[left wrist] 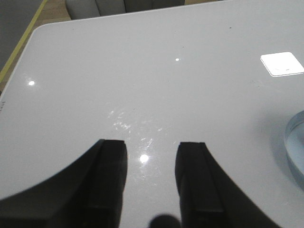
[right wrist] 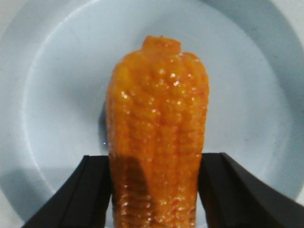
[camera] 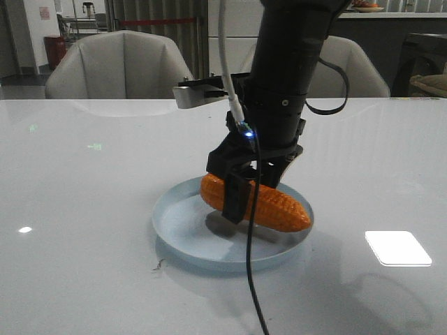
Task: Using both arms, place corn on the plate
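Front view first: your near tabletop (camera: 84,279) is bare white gloss, with a black cable (camera: 253,279) trailing down toward the camera. Just behind it sits the plate (camera: 183,244), pale blue, and over it your right gripper (camera: 255,192) has the corn (camera: 279,208). Fingers are clamped on the cob's flanks at the thick end, tip pointing right. The cob looks just above the plate floor, judging by the shadow beneath; contact can't be confirmed. Right wrist view agrees: both fingers (right wrist: 76,194) press the corn's sides, with the plate centred under it, so a release should drop it inside the rim. Your left gripper (left wrist: 151,178) sits off to the side over bare tabletop, fingers spread, holding nothing, plate edge barely in its view. Far back, chairs (camera: 122,63) stand behind the tabletop.
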Controlling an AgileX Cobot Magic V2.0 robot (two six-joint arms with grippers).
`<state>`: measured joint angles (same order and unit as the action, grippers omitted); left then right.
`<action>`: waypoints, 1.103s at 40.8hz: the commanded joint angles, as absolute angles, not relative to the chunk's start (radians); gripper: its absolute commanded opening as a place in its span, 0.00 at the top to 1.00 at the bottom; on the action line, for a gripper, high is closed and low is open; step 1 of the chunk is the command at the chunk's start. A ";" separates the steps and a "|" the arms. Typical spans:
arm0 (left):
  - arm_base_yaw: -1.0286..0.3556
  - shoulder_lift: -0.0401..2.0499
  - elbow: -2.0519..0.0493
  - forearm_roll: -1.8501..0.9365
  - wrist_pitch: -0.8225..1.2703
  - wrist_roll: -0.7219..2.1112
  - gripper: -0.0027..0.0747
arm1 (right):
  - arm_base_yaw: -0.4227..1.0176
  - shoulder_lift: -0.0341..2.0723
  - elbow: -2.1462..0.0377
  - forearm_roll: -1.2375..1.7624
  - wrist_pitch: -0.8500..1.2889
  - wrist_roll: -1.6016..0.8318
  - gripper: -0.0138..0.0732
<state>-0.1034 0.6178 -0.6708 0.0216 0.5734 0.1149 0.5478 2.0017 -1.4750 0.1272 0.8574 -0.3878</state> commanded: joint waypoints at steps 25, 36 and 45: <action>-0.103 0.615 -0.699 0.013 0.499 0.107 0.54 | 0.544 1.903 -1.825 0.139 1.058 -0.387 0.30; -0.103 0.615 -0.699 0.013 0.499 0.107 0.54 | 0.485 1.713 -1.911 0.138 1.148 -0.348 0.33; -0.103 0.615 -0.699 0.013 0.499 0.107 0.54 | 0.345 1.522 -1.905 0.134 1.277 -0.300 0.33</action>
<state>-0.1034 0.6178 -0.6708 0.0199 0.5734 0.1149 0.3964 1.6324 -1.8776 0.1293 1.2462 -0.3175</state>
